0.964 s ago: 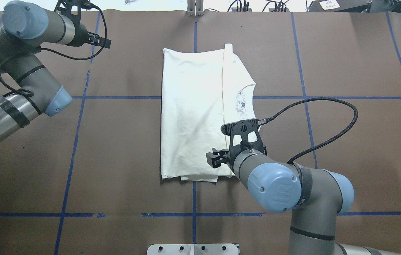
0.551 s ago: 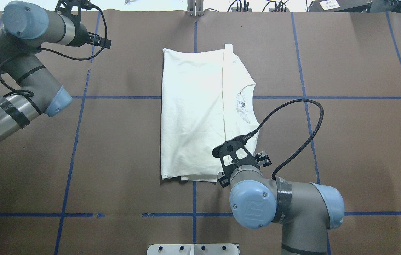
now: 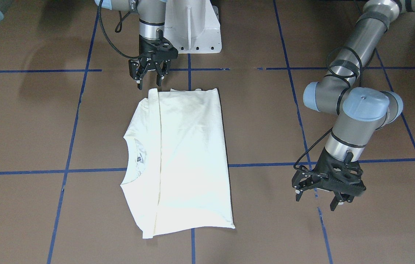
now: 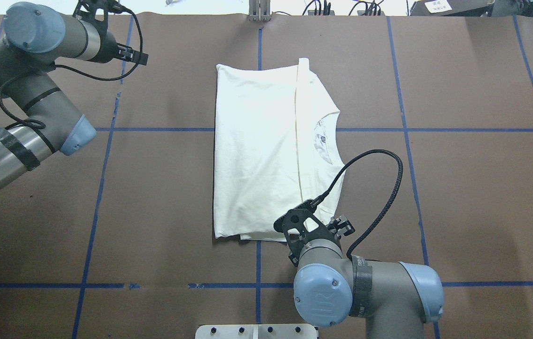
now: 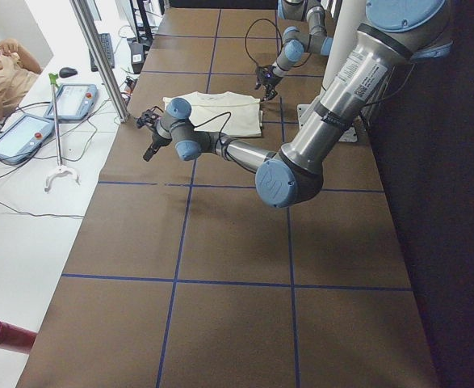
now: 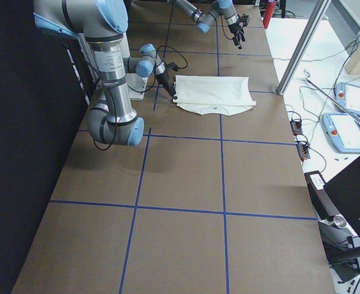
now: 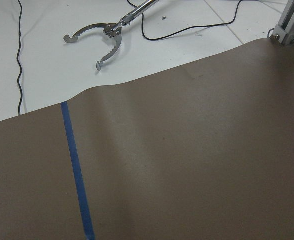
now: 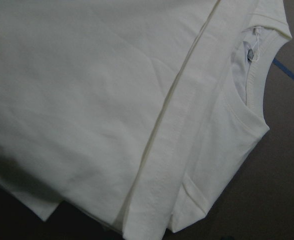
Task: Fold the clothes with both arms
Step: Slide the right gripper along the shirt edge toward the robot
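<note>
Cream T-shirt (image 4: 257, 150) lying flat mid-table (image 4: 459, 188), folded into long panel, plain reverse facing up, collar (image 4: 328, 141) peeking out on robot's right side. Right gripper (image 3: 149, 82) hovering just beside shirt's robot-side edge — fingers standing spread, pinching nothing. Left gripper (image 3: 315, 201) hanging well apart from shirt, over brown paper near blue tape line (image 3: 266, 165) — fingers likewise splayed, carrying nothing.
</note>
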